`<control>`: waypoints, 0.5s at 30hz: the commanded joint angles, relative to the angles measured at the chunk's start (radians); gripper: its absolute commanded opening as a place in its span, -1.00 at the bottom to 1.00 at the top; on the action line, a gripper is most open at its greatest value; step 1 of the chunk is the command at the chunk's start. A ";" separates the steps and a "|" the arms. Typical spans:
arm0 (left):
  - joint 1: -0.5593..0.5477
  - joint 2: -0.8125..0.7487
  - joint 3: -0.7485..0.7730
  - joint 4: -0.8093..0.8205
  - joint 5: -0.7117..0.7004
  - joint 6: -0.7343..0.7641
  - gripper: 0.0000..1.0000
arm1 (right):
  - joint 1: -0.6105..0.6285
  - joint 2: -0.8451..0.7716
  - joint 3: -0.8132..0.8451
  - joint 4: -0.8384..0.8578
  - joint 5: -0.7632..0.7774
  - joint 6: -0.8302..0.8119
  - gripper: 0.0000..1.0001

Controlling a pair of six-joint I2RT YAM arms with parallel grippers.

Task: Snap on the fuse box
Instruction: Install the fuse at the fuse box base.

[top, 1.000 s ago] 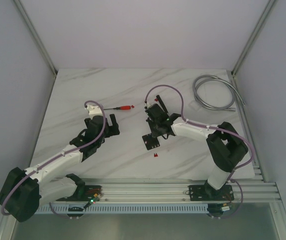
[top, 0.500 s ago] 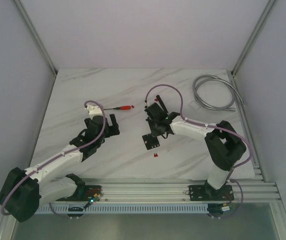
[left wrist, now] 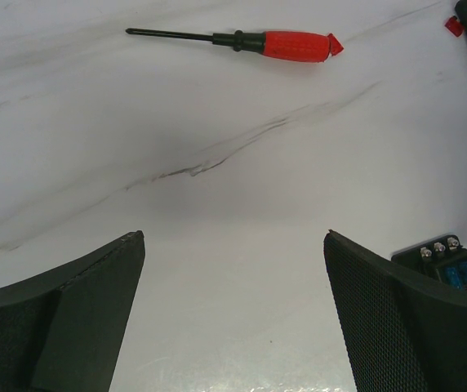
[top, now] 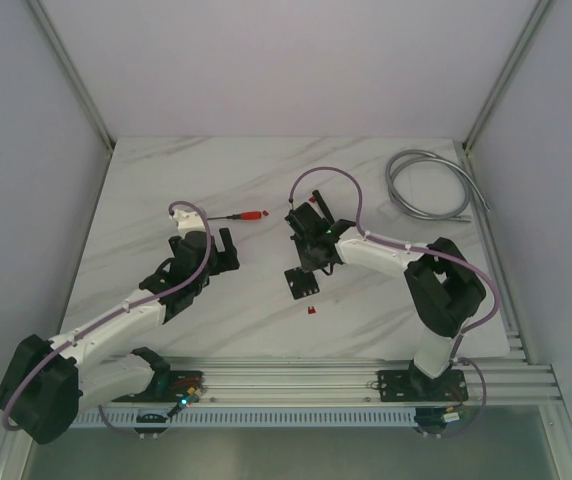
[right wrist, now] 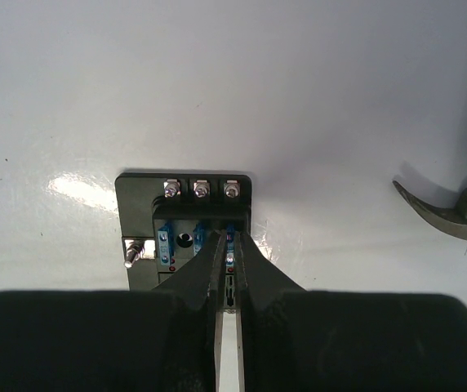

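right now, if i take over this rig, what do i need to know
Left end effector: open, empty, above the table, screwdriver ahead.
Right end effector: shut, tips at the fuse box slots; any pinched part unclear.
Fuse box: flat mid-table, blue fuses in.
Done: nothing confirmed snapped. Left: the snap-on; red fuse lies loose nearby.

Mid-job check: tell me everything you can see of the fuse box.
The fuse box is a small black plastic block lying flat on the white marble table, near its middle. Three silver screws line its far edge, a silver terminal sticks out of one side, and blue fuses sit in a row on top. The shut right end effector has its tips down among those fuses; whether it pinches one is unclear. Nothing else touches it.
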 commanded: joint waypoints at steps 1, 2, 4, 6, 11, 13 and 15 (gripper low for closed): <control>0.008 -0.008 -0.013 -0.008 0.011 -0.001 1.00 | -0.020 0.092 -0.045 -0.056 0.041 0.014 -1.00; 0.007 -0.014 -0.015 -0.009 0.014 -0.002 1.00 | -0.020 0.078 -0.034 -0.041 0.029 0.018 -1.00; 0.007 -0.025 -0.018 -0.010 0.016 -0.002 1.00 | -0.018 0.054 -0.010 -0.020 0.004 0.025 -0.89; 0.006 -0.050 -0.023 -0.011 0.020 -0.005 1.00 | -0.014 0.043 0.022 -0.018 0.000 0.025 -0.81; 0.007 -0.117 -0.039 -0.016 0.032 -0.011 1.00 | -0.008 0.017 0.082 -0.033 0.034 0.031 -0.61; 0.007 -0.139 -0.045 -0.019 0.047 -0.016 1.00 | -0.001 -0.022 0.090 -0.045 0.051 0.038 -0.46; 0.007 -0.156 -0.047 -0.018 0.065 -0.025 1.00 | 0.010 -0.065 0.089 -0.062 0.062 0.047 -0.30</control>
